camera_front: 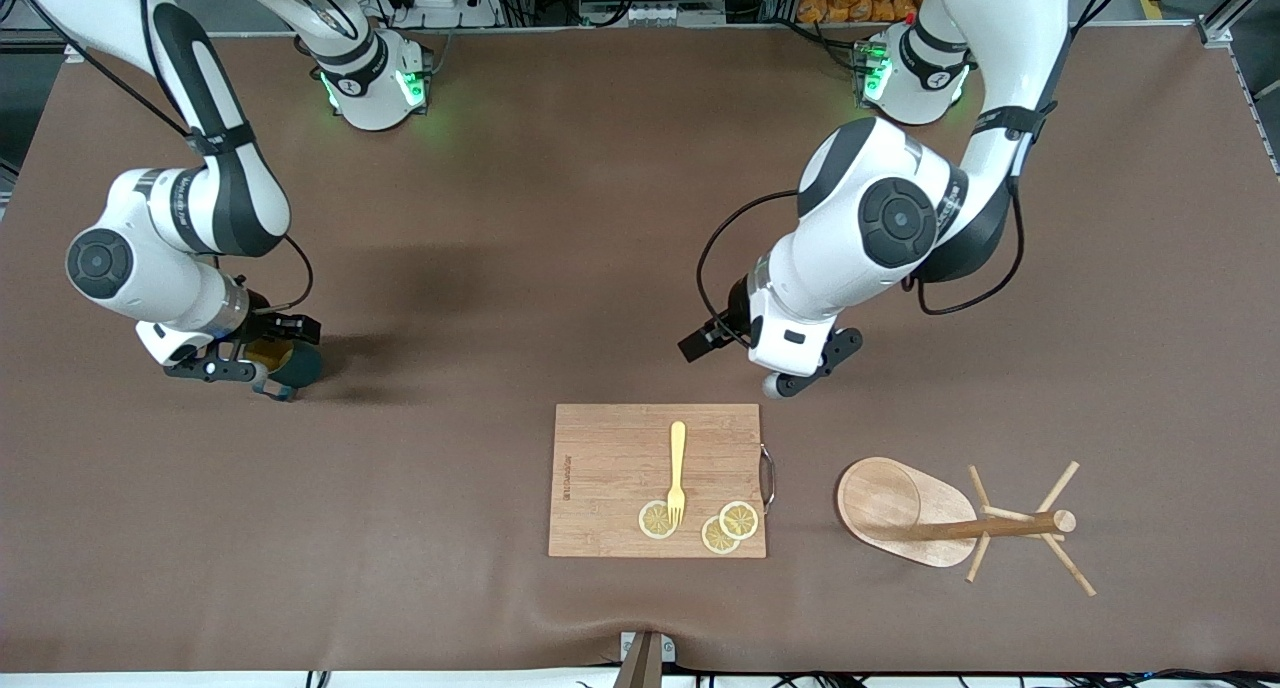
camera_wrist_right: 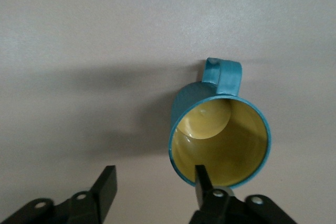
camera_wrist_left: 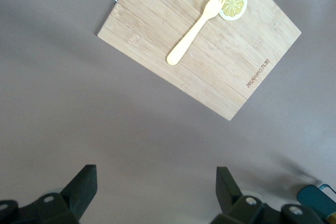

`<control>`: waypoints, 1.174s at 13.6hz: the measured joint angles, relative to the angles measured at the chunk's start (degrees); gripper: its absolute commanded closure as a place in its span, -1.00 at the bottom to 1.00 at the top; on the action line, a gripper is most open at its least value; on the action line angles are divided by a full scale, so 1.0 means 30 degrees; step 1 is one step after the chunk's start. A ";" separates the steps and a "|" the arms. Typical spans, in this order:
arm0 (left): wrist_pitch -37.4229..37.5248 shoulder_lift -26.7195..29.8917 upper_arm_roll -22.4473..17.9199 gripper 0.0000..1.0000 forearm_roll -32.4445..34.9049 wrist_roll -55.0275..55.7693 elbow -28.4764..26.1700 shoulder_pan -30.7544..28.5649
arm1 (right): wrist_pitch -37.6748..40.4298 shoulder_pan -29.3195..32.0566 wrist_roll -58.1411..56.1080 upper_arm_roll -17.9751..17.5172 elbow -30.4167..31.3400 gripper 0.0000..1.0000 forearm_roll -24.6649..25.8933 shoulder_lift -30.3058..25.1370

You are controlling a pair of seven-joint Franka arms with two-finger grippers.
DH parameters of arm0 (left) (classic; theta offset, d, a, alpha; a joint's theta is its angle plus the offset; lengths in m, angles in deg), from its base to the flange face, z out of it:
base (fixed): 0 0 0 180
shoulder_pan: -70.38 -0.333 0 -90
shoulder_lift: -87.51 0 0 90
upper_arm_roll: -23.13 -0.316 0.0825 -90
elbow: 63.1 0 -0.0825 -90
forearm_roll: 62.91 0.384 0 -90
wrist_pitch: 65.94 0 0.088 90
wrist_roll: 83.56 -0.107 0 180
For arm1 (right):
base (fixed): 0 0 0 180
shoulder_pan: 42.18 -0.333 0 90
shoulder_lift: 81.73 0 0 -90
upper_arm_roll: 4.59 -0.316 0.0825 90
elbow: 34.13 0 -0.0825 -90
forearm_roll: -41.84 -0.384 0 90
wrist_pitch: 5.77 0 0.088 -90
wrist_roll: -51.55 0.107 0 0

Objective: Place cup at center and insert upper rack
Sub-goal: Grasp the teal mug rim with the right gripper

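1. Cutting board (camera_front: 612, 468), bearing unreadable branded lettering along one edge, lies beside the standing upper rack (camera_front: 905, 513).
2. Left end effector (camera_wrist_left: 155, 187) hangs spread, released.
3. Right end effector (camera_wrist_right: 152, 184), fingers parted, straddles the cup's (camera_wrist_right: 218, 137) rim.

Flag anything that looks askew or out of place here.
The upper rack stands upright, toward the left arm's end of the table beside the cutting board, its pole vertical and its oval base flat. The cup stands upright at the open right gripper. The open left gripper hovers, empty.
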 measured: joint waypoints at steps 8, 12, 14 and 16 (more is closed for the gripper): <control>-0.0128 -0.0217 -0.0020 -1.00 0.0020 0.0174 0.0027 0.0390 | -0.1245 0.0084 0.0624 0.0032 0.0106 0.31 -0.0108 0.1077; -0.0130 -0.0217 -0.0006 -1.00 0.1633 0.0170 0.0070 0.0435 | -0.1385 0.0121 0.0633 0.0046 0.0106 0.85 -0.0132 0.1267; -0.0131 -0.0217 -0.0005 -1.00 0.1983 0.0152 0.0080 0.0476 | -0.1411 0.0123 0.0638 0.0046 0.0103 1.00 -0.0151 0.1267; -0.0133 -0.0218 0.0013 -1.00 0.3047 0.0107 0.0095 0.0497 | -0.1370 0.0125 0.0645 0.0049 0.0076 1.00 -0.0152 0.1248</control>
